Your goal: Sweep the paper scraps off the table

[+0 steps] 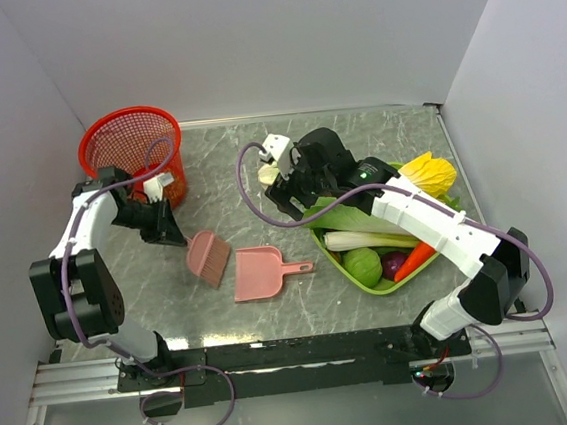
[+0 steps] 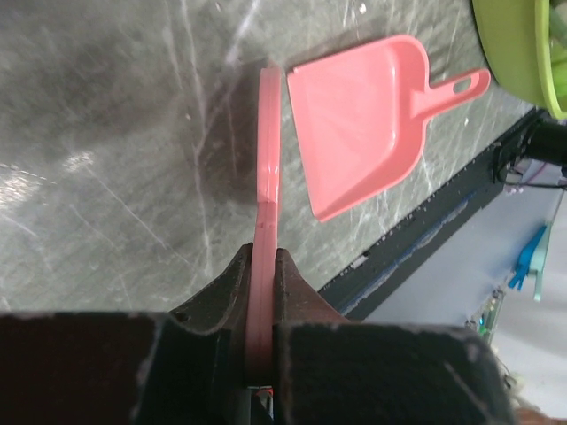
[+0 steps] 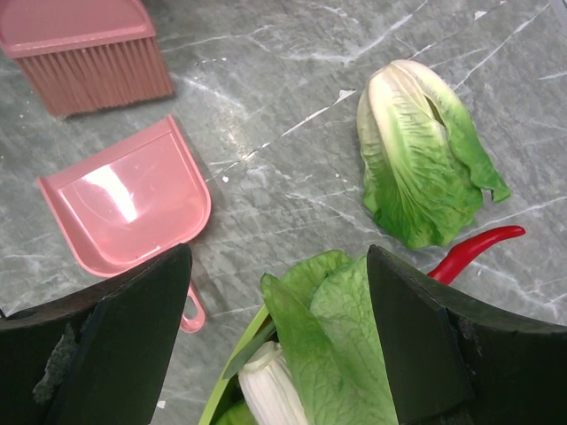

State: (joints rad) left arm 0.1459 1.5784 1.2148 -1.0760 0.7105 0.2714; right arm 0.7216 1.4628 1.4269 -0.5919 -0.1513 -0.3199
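1. The paper scraps: I cannot make out any dark green bits in these views. The bare table [image 1: 356,135] shows only a few tiny pale specks in the right wrist view, too small to identify.
2. Handling, as a judgement: such scraps would be very light, limp and easily blown or flicked aside, so pinching them makes little sense. Slow, low strokes of the bristles towards the pan suit them better.
3. The brush [image 1: 208,257] is the tool for that. The left gripper [image 2: 263,266] is clamped on its thin pink handle, with the head hanging edge-on over the marble.
4. The dustpan [image 1: 261,273] lies flat just beside the brush with its mouth towards it. Its looped handle, which points at the lime tray [image 1: 337,263], is the likely place to grasp it.
5. The right gripper [image 3: 279,257] is spread wide and holds nothing. It hovers by the tray's far left rim and leafy toys.
6. A loose cabbage [image 3: 416,168] and a red chilli [image 3: 478,248] lie on the table beyond, and a red basket [image 1: 132,147] stands at the far left
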